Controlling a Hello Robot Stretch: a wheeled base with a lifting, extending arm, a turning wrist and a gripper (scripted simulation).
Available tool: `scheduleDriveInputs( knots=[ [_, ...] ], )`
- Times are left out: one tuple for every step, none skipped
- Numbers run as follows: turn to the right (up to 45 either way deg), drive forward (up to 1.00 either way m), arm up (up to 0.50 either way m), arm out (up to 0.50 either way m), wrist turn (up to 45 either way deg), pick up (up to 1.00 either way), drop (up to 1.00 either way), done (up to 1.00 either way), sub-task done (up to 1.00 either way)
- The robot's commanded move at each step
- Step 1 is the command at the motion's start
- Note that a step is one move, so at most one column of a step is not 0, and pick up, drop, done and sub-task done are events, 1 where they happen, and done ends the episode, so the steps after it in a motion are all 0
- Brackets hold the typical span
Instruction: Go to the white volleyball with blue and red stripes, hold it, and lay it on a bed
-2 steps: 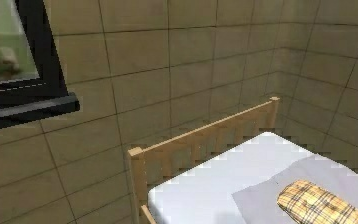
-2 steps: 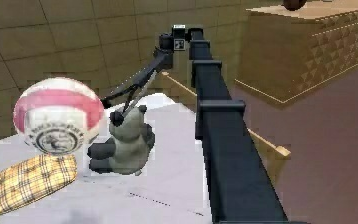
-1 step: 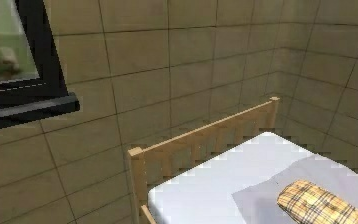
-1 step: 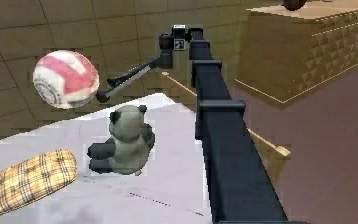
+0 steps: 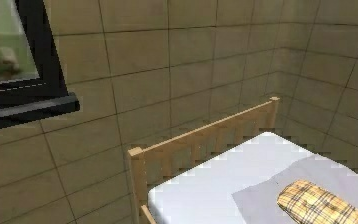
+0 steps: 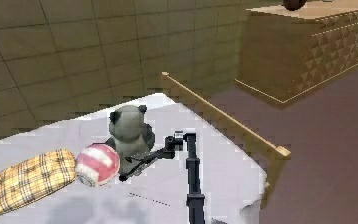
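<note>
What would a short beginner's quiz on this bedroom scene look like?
1. True or false: the striped ball lies on the bed beside the checked pillow.
2. Which of these stands across the floor beyond the bed's wooden rail? A) a wooden dresser B) a sofa C) a fridge
3. Short answer: can you tell whether the hand holds anything?
Key: 1 true. 2 A. 3 No: the striped ball and a grey soft toy lie on the bed at or behind it, so it cannot be told.
</note>
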Motion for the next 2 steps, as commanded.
scheduleDriveInputs(
  knots=[
    [0.0, 0.00, -0.32, 0.00, 0.0, 0.00, 0.00, 0.00, 0.00],
    [0.0, 0.00, 0.00, 0.00, 0.0, 0.00, 1.00, 0.00, 0.00]
  ],
)
